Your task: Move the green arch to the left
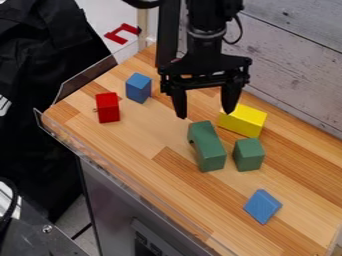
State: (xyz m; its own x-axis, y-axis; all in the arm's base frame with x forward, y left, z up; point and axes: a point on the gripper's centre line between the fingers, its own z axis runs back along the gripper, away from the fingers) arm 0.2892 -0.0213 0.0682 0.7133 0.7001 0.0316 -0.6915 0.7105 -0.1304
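The tool (205, 115) is wide and it hangs above the bench (143, 145). The green arch (210, 150) lies just beside the green block (248, 155).

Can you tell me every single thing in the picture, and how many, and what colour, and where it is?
green arch: 1, green, mid-table, below the pincer in the picture
small block: 1, green, just right of the arch
long block: 1, yellow, behind the green ones
upright block: 1, red, left side
far block: 1, blue, behind the red one
near block: 1, blue, lower right
table: 1, brown wood, under the blocks
wall: 1, grey, upper right
bent piece: 1, red, beyond the table, upper left
robot arm: 1, black, top
pincer: 1, black, over the table
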